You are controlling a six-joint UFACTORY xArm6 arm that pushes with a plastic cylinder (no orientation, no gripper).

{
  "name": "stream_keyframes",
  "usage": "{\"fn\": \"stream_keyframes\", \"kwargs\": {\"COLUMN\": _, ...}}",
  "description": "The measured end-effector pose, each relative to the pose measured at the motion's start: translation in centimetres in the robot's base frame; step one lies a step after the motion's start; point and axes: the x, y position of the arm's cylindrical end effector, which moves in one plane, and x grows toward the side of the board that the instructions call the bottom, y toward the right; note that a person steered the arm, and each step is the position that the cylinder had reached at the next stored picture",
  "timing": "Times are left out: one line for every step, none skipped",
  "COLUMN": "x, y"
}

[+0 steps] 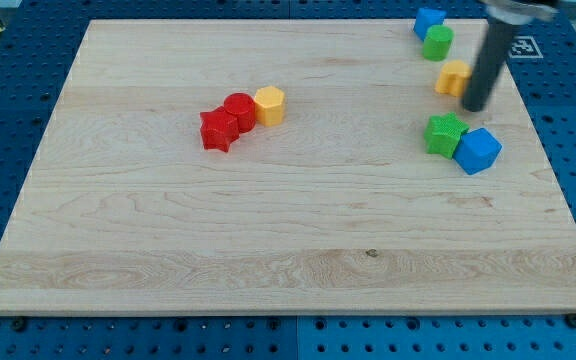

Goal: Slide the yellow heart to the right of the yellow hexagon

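While set at the yellow heart's (453, 77) right edge, my tip (474, 107) is seen touching it near the board's (268, 250) upper right, no gripper fitted, yellow hexagon (269, 104) placed well left beside red cylinder (239, 108) and red star (219, 130), green star (445, 134) and blue block (478, 150) below the heart.

Bright, even overhead light; blocks cast faint short shadows on the wooden board (288, 230). Only the rod (488, 60) is motion-blurred.
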Motion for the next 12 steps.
{"fn": "stream_keyframes", "kwargs": {"x": -2.9, "y": 7.5}}
{"fn": "stream_keyframes", "kwargs": {"x": -6.1, "y": 7.1}}
{"fn": "stream_keyframes", "kwargs": {"x": -6.2, "y": 3.0}}
{"fn": "stream_keyframes", "kwargs": {"x": -6.2, "y": -1.7}}
{"fn": "stream_keyframes", "kwargs": {"x": -6.2, "y": -6.3}}
{"fn": "stream_keyframes", "kwargs": {"x": -6.3, "y": -9.1}}
{"fn": "stream_keyframes", "kwargs": {"x": -6.1, "y": -8.9}}
{"fn": "stream_keyframes", "kwargs": {"x": -6.1, "y": -4.1}}
{"fn": "stream_keyframes", "kwargs": {"x": -6.1, "y": -4.3}}
{"fn": "stream_keyframes", "kwargs": {"x": -4.5, "y": -6.0}}
{"fn": "stream_keyframes", "kwargs": {"x": -2.0, "y": -7.5}}
{"fn": "stream_keyframes", "kwargs": {"x": -1.9, "y": -10.3}}
